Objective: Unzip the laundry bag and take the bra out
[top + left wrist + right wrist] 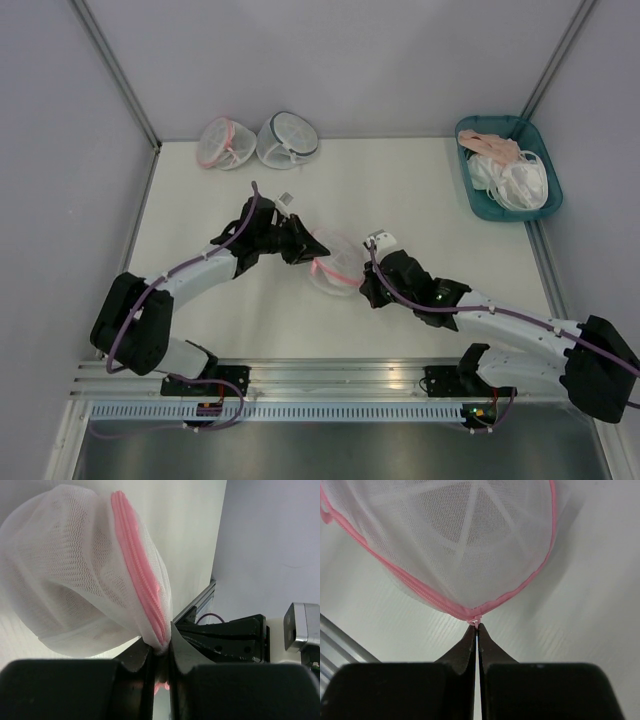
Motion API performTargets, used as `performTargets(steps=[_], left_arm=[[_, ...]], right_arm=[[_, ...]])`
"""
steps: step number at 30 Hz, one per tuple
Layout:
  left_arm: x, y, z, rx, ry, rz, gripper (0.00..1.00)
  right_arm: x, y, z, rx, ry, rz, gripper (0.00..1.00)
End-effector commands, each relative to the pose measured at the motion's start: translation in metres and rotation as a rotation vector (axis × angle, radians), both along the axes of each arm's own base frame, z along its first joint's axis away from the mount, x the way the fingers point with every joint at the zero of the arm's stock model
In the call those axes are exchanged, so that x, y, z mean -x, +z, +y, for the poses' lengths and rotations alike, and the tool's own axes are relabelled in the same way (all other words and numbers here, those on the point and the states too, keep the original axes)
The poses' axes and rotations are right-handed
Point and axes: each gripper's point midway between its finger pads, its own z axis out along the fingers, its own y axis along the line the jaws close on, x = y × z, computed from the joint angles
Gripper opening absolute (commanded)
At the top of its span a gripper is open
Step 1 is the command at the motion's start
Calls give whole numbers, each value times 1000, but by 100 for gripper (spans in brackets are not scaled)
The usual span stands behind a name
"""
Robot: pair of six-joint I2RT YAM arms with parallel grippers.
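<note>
Laundry bag (65, 580) — sheer white mesh cloth.

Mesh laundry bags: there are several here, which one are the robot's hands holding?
The pink-zippered laundry bag mid-table, pinched between the left hand and right hand. The pink-rimmed pouch and dark-trimmed pouch at the back edge lie untouched.

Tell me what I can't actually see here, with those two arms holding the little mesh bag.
- Inside the laundry bag: all views, the mesh veils its contents.
- What the right gripper pinches at the pink rim: right wrist view, too small to name.
- How deep the left gripper bites the rim: left wrist view, the fold vanishes between its fingers.
- The pile in the teal tray: top view, too small to count.
</note>
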Motion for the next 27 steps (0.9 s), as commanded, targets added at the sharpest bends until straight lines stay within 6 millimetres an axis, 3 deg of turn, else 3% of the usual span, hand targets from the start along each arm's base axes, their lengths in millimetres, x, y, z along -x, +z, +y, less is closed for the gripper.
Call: performTargets(steps=[1, 7, 17, 19, 20, 21, 24, 26, 27], left_arm=[[-10, 8, -1, 5, -77, -80, 15], [-8, 0, -4, 14, -133, -67, 13], [-13, 3, -1, 21, -193, -97, 12], [-14, 6, 0, 27, -200, -105, 26], [-15, 10, 0, 28, -197, -119, 38], [-16, 6, 4, 1, -170, -104, 64], [-13, 14, 17, -53, -106, -133, 86], [-14, 14, 27, -97, -53, -149, 91], [-10, 24, 31, -96, -35, -171, 94]], right_arm=[[-10, -12, -20, 124, -80, -4, 1], [-34, -31, -39, 267, -222, -34, 1], [-73, -30, -50, 366, -392, -97, 1], [-76, -26, -48, 353, -389, -104, 1], [-77, -24, -46, 346, -385, -106, 0], [-77, -22, -45, 336, -379, -108, 1], [-74, -16, -43, 311, -366, -115, 0], [-73, -14, -42, 292, -357, -114, 0], [-72, -12, -42, 283, -355, -117, 0]])
